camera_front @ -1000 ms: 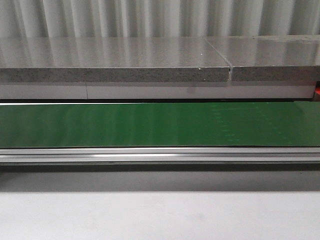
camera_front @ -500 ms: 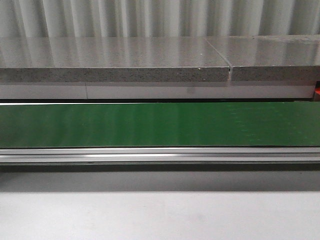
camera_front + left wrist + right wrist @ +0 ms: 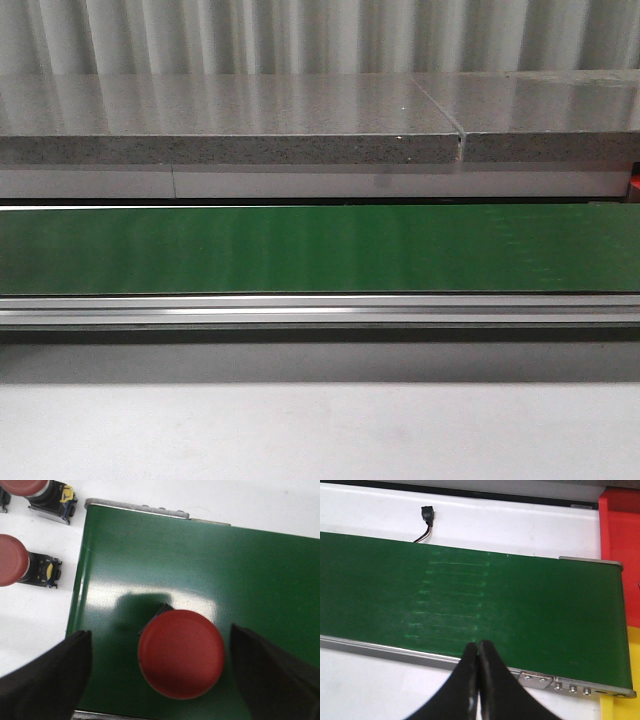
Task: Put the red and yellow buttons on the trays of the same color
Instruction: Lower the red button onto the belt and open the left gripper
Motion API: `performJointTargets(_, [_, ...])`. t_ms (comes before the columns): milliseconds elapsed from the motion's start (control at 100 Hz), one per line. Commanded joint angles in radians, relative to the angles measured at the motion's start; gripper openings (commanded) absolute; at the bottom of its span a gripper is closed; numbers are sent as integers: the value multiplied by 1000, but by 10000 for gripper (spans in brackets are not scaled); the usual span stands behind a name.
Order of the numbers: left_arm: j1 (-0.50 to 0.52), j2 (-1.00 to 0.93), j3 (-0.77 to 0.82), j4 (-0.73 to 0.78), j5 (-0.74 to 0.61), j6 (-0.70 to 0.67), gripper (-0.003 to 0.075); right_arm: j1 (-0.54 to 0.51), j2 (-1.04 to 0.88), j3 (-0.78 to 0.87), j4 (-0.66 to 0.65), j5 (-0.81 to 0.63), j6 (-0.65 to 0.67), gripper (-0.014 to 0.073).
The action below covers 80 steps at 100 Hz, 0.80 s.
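Note:
In the left wrist view a red button [image 3: 181,654] stands on the green belt [image 3: 200,570], its round cap facing the camera. My left gripper [image 3: 161,667] is open around it, one dark finger on each side with a gap to the cap. Two more red buttons [image 3: 10,560] [image 3: 30,486] lie on the white table beside the belt's end. My right gripper [image 3: 478,652] is shut with nothing in it, above the belt's near rail. A red tray [image 3: 620,530] and a strip of yellow tray [image 3: 620,710] show at the edge of the right wrist view. No yellow button is in view.
The front view shows only the green conveyor belt [image 3: 320,250], its metal rail [image 3: 320,310] and a grey stone ledge [image 3: 230,130] behind; neither arm appears there. A black cable plug [image 3: 426,515] lies on the white table beyond the belt.

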Motion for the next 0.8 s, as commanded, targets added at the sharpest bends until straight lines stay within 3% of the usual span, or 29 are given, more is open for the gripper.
performJointTargets(0, [-8,-32,-35,-34,-17,29,682,2,-8,-25,6,-55,-6,-67])
performJointTargets(270, [-8,-83,-76,-235,2,192,680,2,-8,-25,6,-55,-6,-67])
performJointTargets(460, [-4,-179,-103,-249,4,207,680,2,-8,-25,6,-55,-6,-67])
performJointTargets(790, [177,-229,-58,-249,11,172,648,2,-8,-25,6,-55,-6,-67])
